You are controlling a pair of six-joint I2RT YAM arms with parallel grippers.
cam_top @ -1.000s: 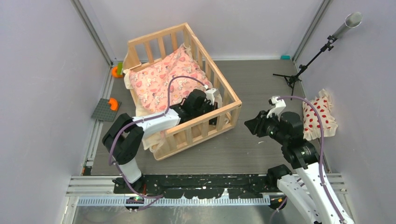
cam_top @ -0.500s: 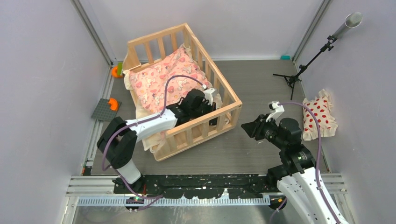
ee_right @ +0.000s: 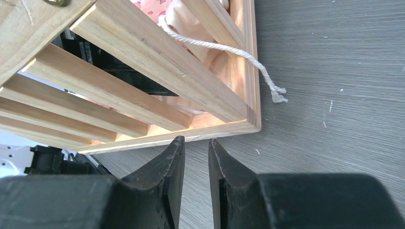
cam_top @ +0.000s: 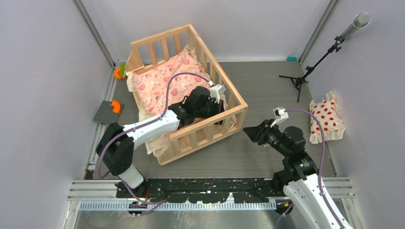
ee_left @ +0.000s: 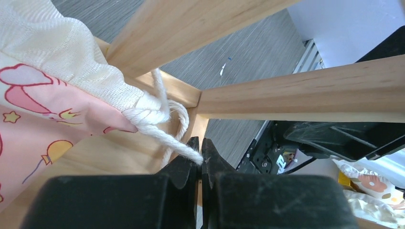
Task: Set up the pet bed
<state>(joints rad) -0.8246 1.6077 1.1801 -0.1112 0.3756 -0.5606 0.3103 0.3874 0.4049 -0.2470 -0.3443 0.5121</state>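
Two grippers meet at the near right corner of the pet bed, which stands left of centre on the grey table. The right gripper hovers just outside that corner, its jaws narrowly parted and holding nothing. The left gripper reaches inside the frame, its jaws pinched tight on a cream tie of the pink cartoon-print cushion lying in the bed. Another tie trails out between the slats onto the table. Farther right, a red-dotted white pillow lies against the wall.
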